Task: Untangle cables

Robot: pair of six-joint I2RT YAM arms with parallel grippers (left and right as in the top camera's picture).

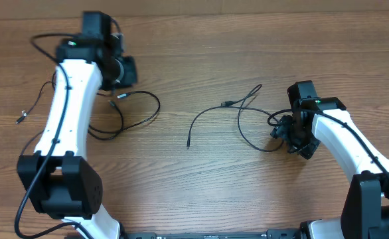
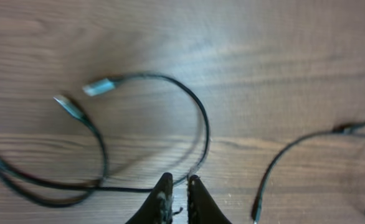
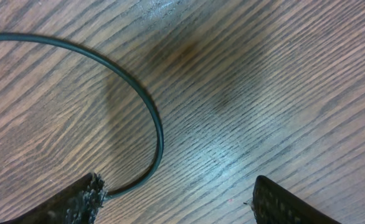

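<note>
Cables (image 2: 205,130) lie loose on the wood table (image 1: 201,199), in 2 groups well apart.

L group: a cord loops wide beside the L arm (image 1: 65,113), w/ a silver plug (image 2: 101,86) at its end. A 2nd plug (image 2: 68,107) sits just beside it, and their cords cross lower down. One more cord end (image 1: 22,117) pokes out on the arm's other side. L claw (image 2: 178,200) is over this group, tips together w/ only a sliver of gap. The loop runs right by the tips; can't tell if it's pinched or just passing underneath.

R group: a cord w/ a small connector (image 1: 227,104) lies mid-table, its free end (image 1: 188,145) pointing toward the front edge. The rest curls into a loop (image 1: 239,126) reaching the R claw (image 3: 176,202). R claw stands wide apart, low over the wood. A curve of cord (image 3: 159,134) sweeps in and touches the tip of one finger (image 3: 76,202), not clamped. Other finger (image 3: 285,205) is apart from the cord.
</note>
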